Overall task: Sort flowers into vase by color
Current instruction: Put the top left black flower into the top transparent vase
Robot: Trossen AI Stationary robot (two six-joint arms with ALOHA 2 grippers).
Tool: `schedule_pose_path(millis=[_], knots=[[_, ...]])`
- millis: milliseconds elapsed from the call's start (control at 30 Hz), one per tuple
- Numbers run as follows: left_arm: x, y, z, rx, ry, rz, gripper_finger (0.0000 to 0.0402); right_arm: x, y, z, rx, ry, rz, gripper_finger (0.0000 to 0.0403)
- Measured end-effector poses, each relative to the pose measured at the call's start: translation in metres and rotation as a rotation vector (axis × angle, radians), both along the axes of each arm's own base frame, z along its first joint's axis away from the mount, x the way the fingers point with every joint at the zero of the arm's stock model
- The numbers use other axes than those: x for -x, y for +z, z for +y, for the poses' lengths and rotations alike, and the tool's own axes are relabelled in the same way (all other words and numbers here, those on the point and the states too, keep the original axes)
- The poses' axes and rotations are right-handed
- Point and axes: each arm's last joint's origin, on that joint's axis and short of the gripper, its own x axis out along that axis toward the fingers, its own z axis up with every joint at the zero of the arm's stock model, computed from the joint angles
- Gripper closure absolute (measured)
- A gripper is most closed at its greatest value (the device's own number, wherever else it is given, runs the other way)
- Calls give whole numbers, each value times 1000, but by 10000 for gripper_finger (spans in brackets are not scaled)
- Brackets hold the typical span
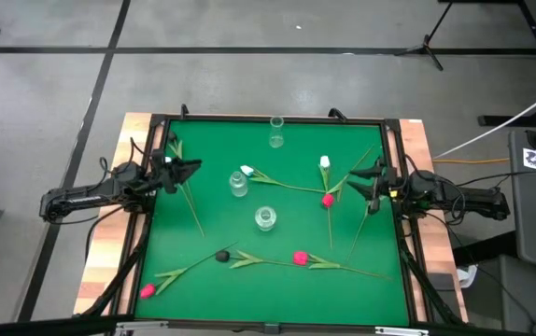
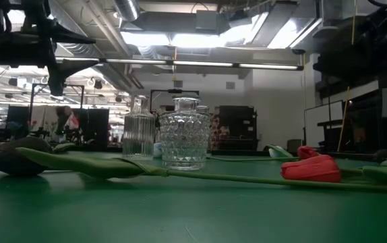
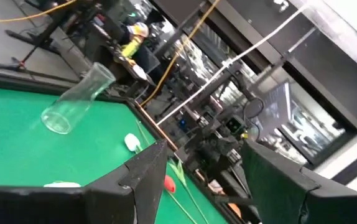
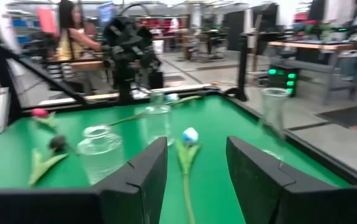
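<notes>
Across the green mat (image 1: 343, 289) the flowers (image 1: 296, 258) are still lying loose, around three empty glass vases (image 1: 265, 217), so sorting is seemingly not begun. At the left edge the left gripper (image 1: 191, 168) is hovering, fingers apart and empty; the right gripper (image 1: 354, 174) is mirroring it opposite. From table height both grippers are partly showing at the top corners.
</notes>
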Motion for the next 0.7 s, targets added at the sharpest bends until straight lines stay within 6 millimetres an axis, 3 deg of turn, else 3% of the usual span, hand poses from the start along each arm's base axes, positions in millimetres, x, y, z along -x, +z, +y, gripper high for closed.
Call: schedule_pose_path(millis=[133,233,400,500,700], knots=[[0,1,1,-13,23,-3,199,0,1,-1,-4,-46,-8,237],[2,3,3,-64,133,4,199,1,8,-3,-8,-110,-90,237],[7,17,4,45,150,-210,199,6,28,-6,73,-219,-262,237],[12,37,2,21,124,-300,199,11,37,-7,146,-294,-329,237],[28,105,-1,-132,199,-321,199,20,60,-7,204,-339,-383,237]])
